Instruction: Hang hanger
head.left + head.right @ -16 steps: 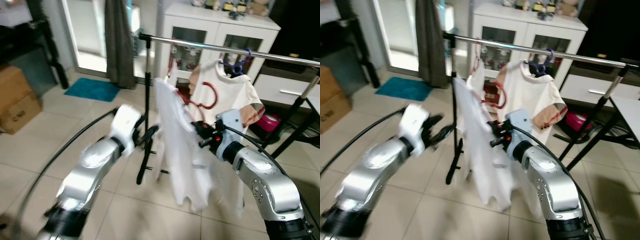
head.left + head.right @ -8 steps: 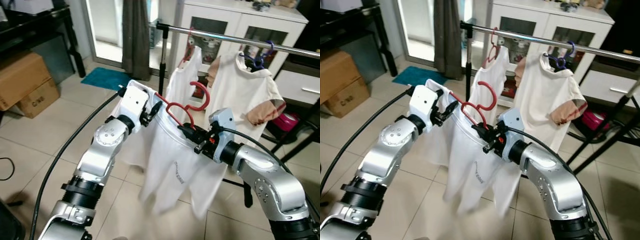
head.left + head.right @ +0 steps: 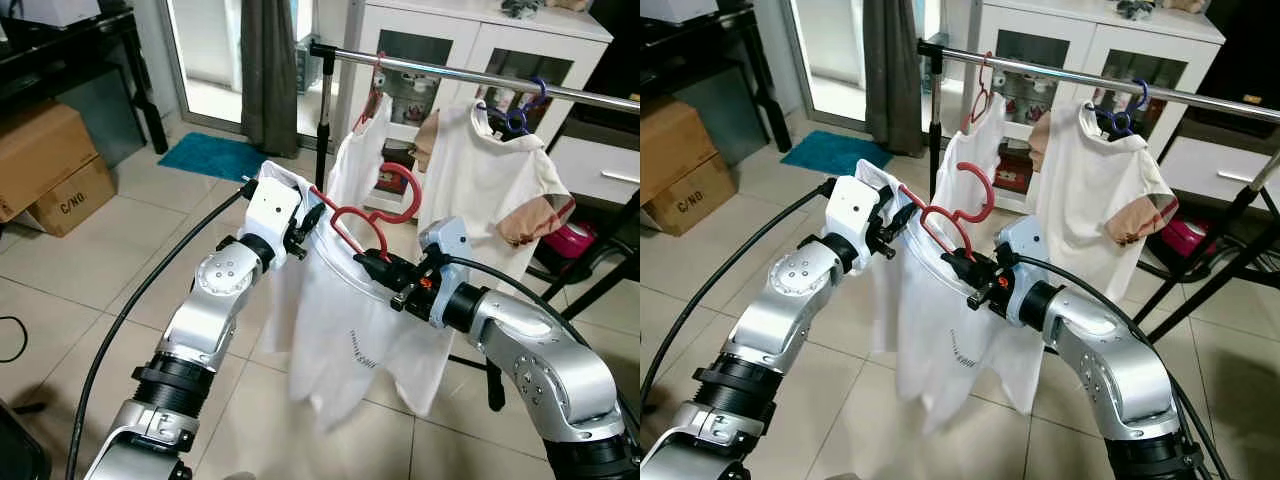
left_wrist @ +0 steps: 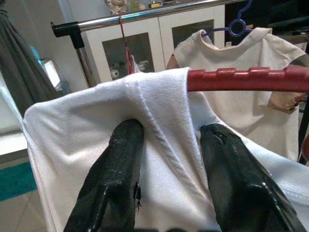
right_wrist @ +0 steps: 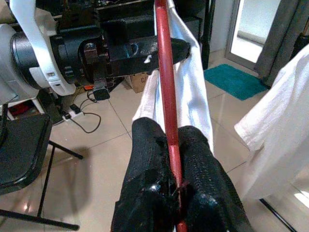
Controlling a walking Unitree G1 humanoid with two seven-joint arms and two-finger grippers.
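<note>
I am watching my right end effector (image 3: 378,268) pinching the red plastic hanger (image 3: 372,212) by its bar, the two black fingers (image 5: 193,159) pressed together around the rod. My left end effector (image 3: 305,222) is touching the white t-shirt (image 3: 355,335) draped over the other end of that hanger, below its bar, its fingers (image 4: 124,164) set narrowly on either side of the shirt's shoulder seam. The hanger is sitting in mid-air between the two arms, hook pointing up, below and in front of the chrome clothes rail (image 3: 470,75). On that rail a second white shirt (image 3: 362,150) is hanging from a red hanger, and a cream t-shirt with brown sleeves (image 3: 495,180) is hanging from a blue hanger (image 3: 520,110). Behind the rail a white cabinet with glass doors (image 3: 455,40) is standing against the wall, and a cardboard box (image 3: 50,165) is resting on the tiled floor (image 3: 90,270).
</note>
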